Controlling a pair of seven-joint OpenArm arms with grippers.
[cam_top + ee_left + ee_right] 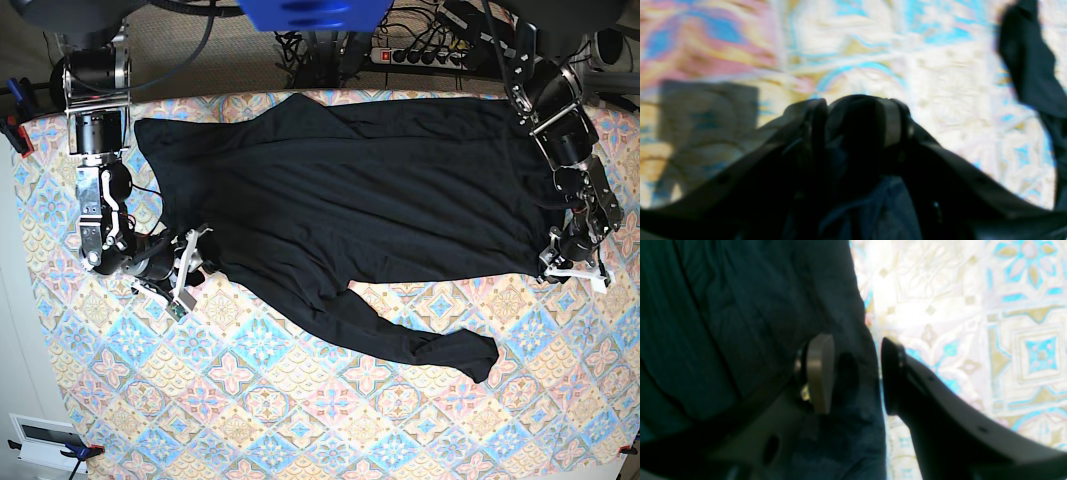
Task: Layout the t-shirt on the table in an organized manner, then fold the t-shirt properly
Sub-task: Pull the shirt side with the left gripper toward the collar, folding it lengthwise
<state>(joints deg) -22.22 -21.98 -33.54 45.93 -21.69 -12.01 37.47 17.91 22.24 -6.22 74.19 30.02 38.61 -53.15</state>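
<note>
While the t-shirt [350, 190] lies mostly spread on the table [300, 420], one part trailing crumpled, the left tool [855, 110] has open jaws around its edge, the right tool [857, 373] straddles cloth with parted jaws, and folding is not begun.

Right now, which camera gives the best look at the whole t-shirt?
The base view: it shows the t-shirt entire, spread across the table, one sleeve trailing toward the front. The right wrist view shows only a close edge of fabric between the right hand fingers; the left wrist view is blurred, with dark cloth at the left hand.
</note>
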